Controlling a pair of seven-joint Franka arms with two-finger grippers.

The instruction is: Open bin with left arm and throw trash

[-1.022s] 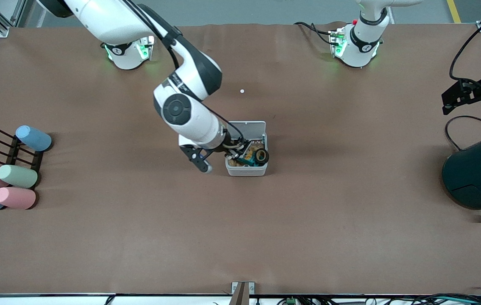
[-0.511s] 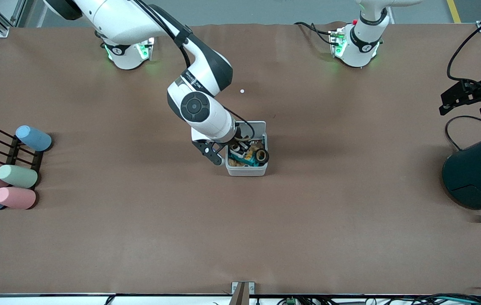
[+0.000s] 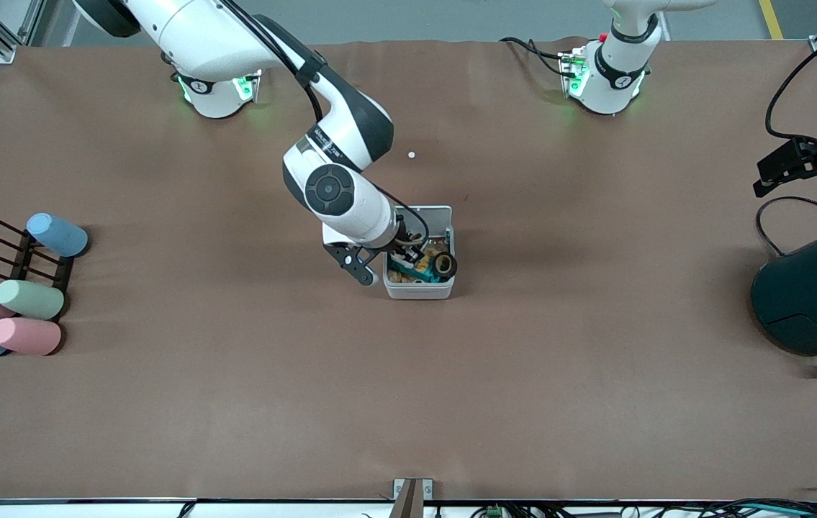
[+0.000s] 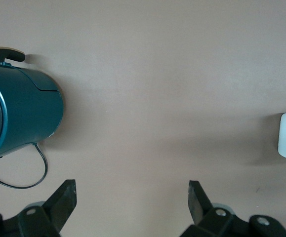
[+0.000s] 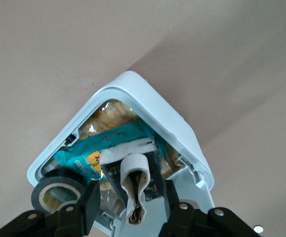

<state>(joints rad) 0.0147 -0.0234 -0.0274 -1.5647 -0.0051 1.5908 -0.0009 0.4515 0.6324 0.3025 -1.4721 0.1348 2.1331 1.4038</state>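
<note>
**Bin full, wrapper sits proud: watch the retreat**

Brown table cover, mostly bare mid-table. bin (image 3: pixel 419 289) stands mid-table, lid (image 3: pixel 431 213) flipped up on the edge farther from the front camera.

right gripper (image 3: pixel 408 256) is down in the bin mouth. In its wrist view the fingers (image 5: pixel 89 205) are spread, and the black wrapper (image 5: pixel 133 180) with white edges stands between them. I see no pad pressing on it, so I judge it released.

Risks:
- Wrapper stands on end on the heap, above a teal packet (image 5: pixel 83 154) and beside the tape roll (image 5: pixel 54 191). If it clings to a finger on the lift, it comes back out.
- Bin looks packed. Anything poking above the rim (image 5: pixel 155 101) would likely stop the lid shutting flat.
- Box looks light. A finger hooking the wall on the way up could tip or drag it.

Around:
- left gripper (image 3: pixel 804 167) waits in the air at the left arm's end of the table, beside the dark teal container (image 3: pixel 811 298), fingers (image 4: pixel 66 197) wide apart and empty. Well apart from the bin, so no clash.
- Pastel cylinders (image 3: pixel 19 298) on and by a black rack (image 3: pixel 23 252) at the right arm's end, well out of the way.
- Small white speck (image 3: pixel 412 154) farther from the camera than the bin.

Only the right arm itself stands over the lid's swing.
</note>
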